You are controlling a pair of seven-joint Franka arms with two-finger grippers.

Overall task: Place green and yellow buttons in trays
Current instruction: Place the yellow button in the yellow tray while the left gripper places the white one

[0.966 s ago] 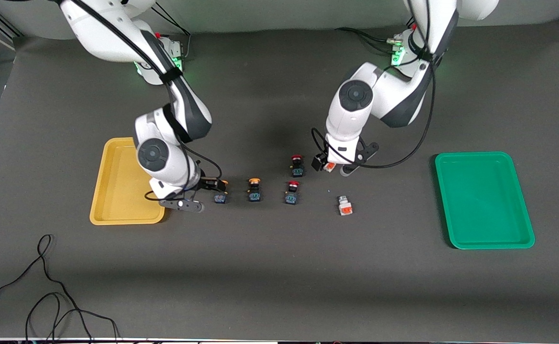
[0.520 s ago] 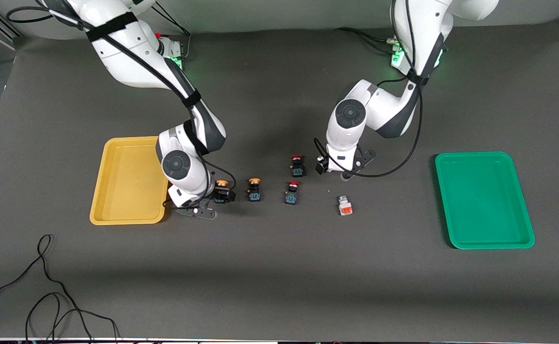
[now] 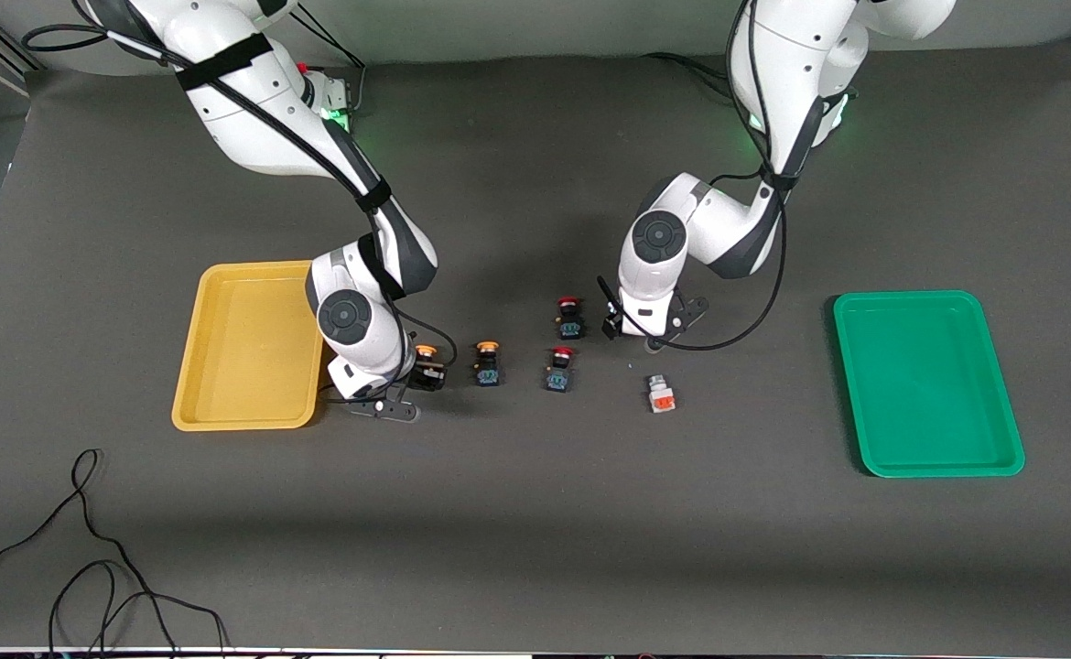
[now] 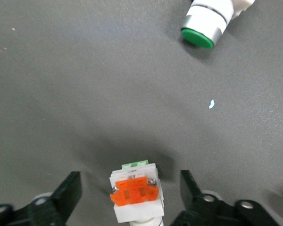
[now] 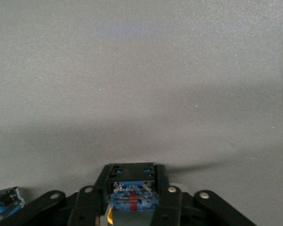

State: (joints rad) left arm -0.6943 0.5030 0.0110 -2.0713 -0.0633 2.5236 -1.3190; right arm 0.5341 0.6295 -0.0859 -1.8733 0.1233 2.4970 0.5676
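Both trays hold nothing yet: yellow tray (image 3: 243,348) at the right arm's end of the bench (image 3: 535,549), green tray (image 3: 927,384) at the left arm's end. No button delivered so far, by my reading; all four placements are still to do

Right hand (image 3: 412,377) is down on the bench just beside the yellow tray. The right wrist view shows its fingers (image 5: 162,207) clamped together on the blue-black body of a yellow-capped button (image 5: 132,190); the orange-yellow cap shows at the hand in the front view. Pick looks made, lift not begun

Second yellow-capped button (image 3: 487,363) stands free on the bench, just beside the held one, toward the left arm's end

Left hand (image 4: 132,200) is low over the white-and-orange button (image 4: 136,197), fingers (image 4: 61,197) apart with a gap on each side of it. Straddling, not gripping. In the front view this button is hidden under the left arm's wrist

Second white-and-orange button (image 3: 660,394) lies free, nearer the front camera than the left hand; its green cap shows in the left wrist view

Two red-capped buttons (image 3: 561,368) sit between the two work areas, not part of the job

Judged remaining: left hand to close, both carries to trays, then one more button per arm
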